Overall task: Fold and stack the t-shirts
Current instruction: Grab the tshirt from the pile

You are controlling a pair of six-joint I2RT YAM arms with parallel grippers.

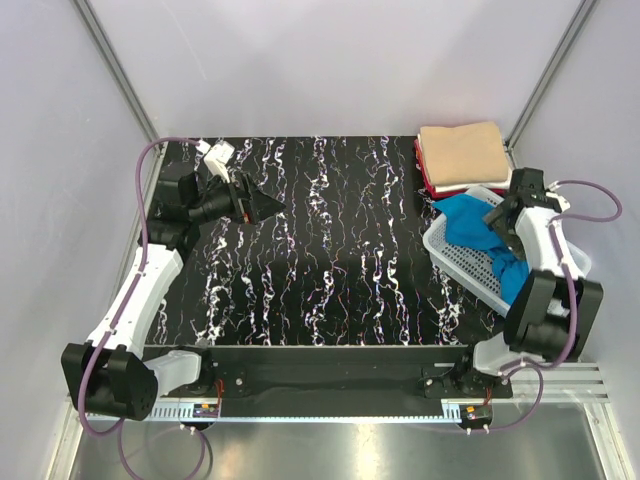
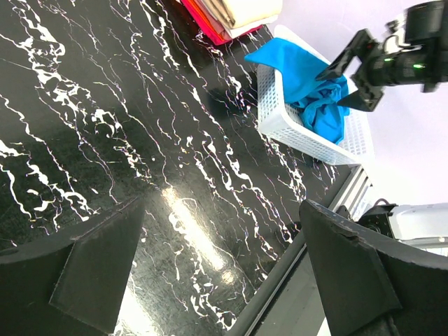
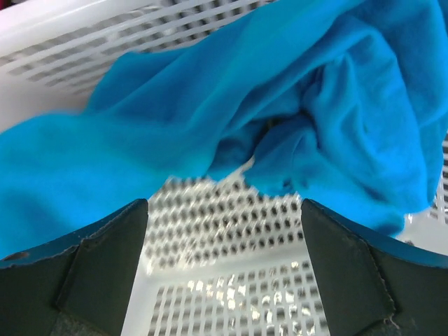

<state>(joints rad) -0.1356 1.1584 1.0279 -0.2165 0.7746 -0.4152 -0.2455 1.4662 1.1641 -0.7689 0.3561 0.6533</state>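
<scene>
My right gripper (image 1: 498, 222) stood wide over the turquoise t-shirt (image 1: 462, 215), inside the basket (image 1: 455, 262) at the table's (image 1: 330, 250) right edge; my left gripper (image 1: 267, 205) stood wide too.

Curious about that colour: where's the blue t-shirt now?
From above, the blue t-shirt lies crumpled in the white basket at the right edge of the table, under the right hand.

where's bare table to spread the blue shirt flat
The marbled table is bare across its middle and front, between the left gripper and the basket. The right edge is crowded: basket holding the blue t-shirt, right gripper over it, folded stack behind.
</scene>
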